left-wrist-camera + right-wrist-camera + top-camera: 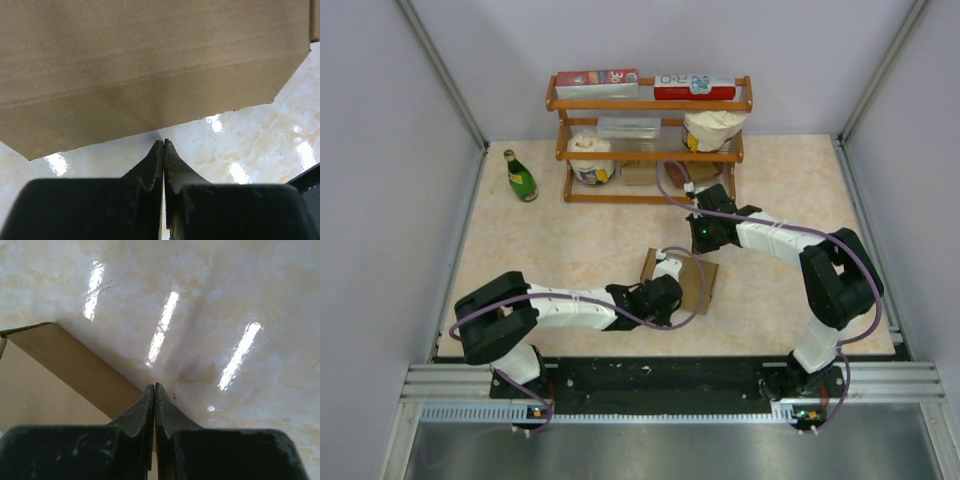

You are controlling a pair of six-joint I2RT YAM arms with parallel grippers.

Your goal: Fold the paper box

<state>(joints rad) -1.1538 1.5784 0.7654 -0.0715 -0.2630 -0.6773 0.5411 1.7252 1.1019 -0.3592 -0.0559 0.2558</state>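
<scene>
Jaws clenched empty on left gripper (163,143) and right gripper (154,386). Left sits just short of the box (150,65) edge. Right sits beside it, over table (225,315).

Rack (650,105) blocks back centre, bottle (520,176) back left. Open tabletop (550,240) left and right of paper box (705,278).

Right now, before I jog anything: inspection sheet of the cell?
Surface: marble-look table, glare spots.
Job's things: box, brown cardboard, mid-table.
Clutter: shelf at back with cartons and tubs; bottle left of it.
Grippers: left gripper shut, empty, tips just short of box edge; right gripper shut, empty, beside a box flap.
Cables: purple cable loops over box.
Surroundings: white walls; rail at near edge.
</scene>
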